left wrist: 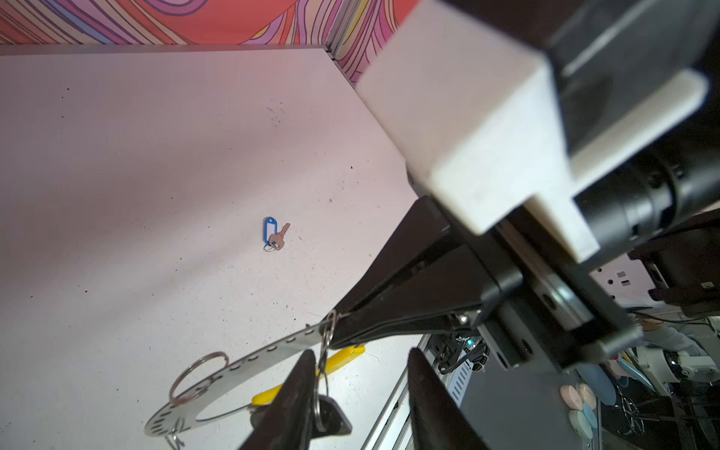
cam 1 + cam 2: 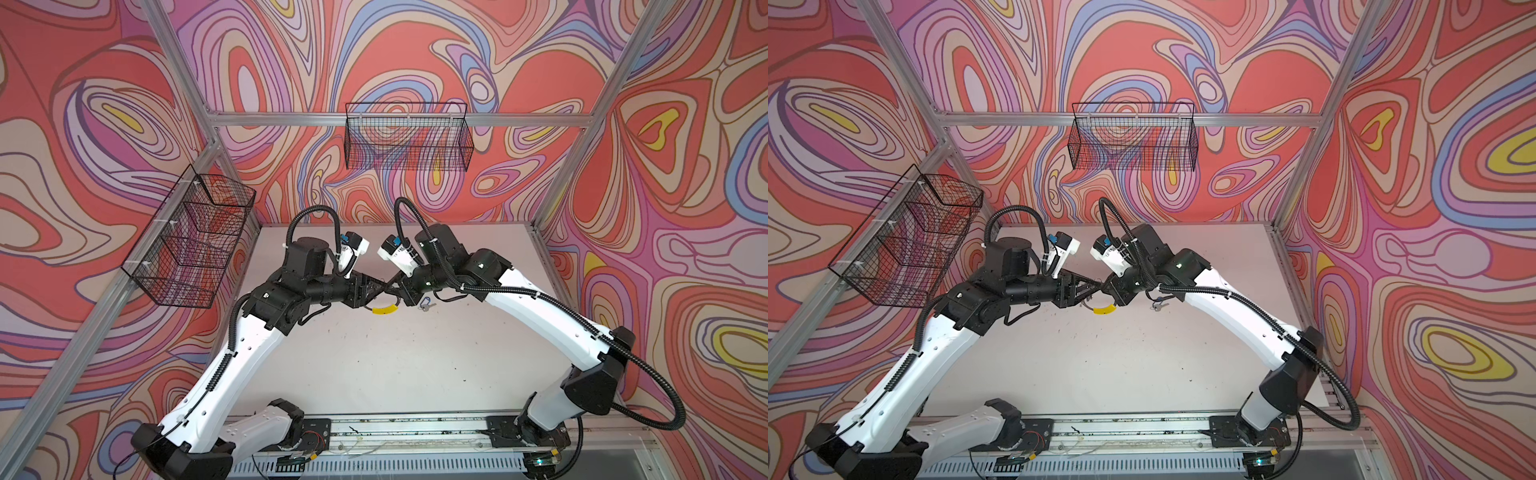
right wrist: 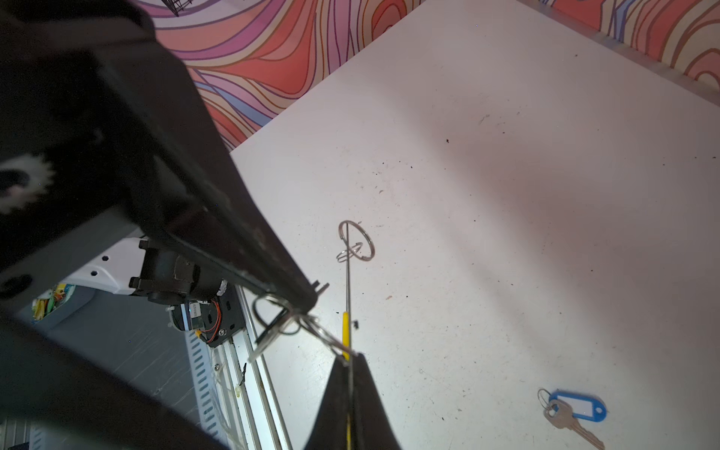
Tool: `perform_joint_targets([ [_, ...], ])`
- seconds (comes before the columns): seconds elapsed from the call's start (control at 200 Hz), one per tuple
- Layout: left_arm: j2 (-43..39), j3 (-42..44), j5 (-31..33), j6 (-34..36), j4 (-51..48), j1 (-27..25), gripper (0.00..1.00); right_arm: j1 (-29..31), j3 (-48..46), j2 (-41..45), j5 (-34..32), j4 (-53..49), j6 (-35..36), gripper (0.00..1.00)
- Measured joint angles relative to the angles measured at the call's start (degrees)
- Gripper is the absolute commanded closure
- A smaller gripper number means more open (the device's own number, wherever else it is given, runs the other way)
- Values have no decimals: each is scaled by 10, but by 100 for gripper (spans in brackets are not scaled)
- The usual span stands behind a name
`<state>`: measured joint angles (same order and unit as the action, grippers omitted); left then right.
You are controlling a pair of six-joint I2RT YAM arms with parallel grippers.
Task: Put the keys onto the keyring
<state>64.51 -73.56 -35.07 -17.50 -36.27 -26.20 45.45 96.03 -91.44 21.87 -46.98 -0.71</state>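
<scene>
The keyring (image 1: 241, 366), a grey perforated hoop with a yellow segment (image 2: 384, 309), hangs above the table. My right gripper (image 3: 349, 362) is shut on its strip, which shows edge-on in the right wrist view. The black-tagged key (image 1: 331, 417) dangles from its split ring (image 1: 324, 362), which loops over the hoop right by the right gripper's tips. My left gripper (image 1: 362, 397) is open, with that split ring resting against one finger (image 1: 300, 393). The blue-tagged key (image 1: 272, 233) lies flat on the table (image 2: 374, 365), under the right arm (image 2: 424, 303).
A small wire ring (image 1: 198, 376) hangs on the hoop's far side. Black wire baskets hang on the left wall (image 2: 191, 241) and back wall (image 2: 409, 141). The arms' base rail (image 2: 395, 428) runs along the table's front edge.
</scene>
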Motion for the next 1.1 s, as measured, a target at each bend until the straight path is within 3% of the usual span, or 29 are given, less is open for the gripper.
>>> perform_joint_targets([
  [0.471, 28, -64, 30, 14, -68, 2, 56, 0, -7, 11, 0, 16, -5, 100],
  [0.721, 14, -64, 12, 25, -101, 7, 48, 0, -8, 13, 0, 30, -9, 100],
  [1.102, -2, -80, 34, 12, -78, 26, 57, 0, -8, 13, 0, 43, -9, 100],
])
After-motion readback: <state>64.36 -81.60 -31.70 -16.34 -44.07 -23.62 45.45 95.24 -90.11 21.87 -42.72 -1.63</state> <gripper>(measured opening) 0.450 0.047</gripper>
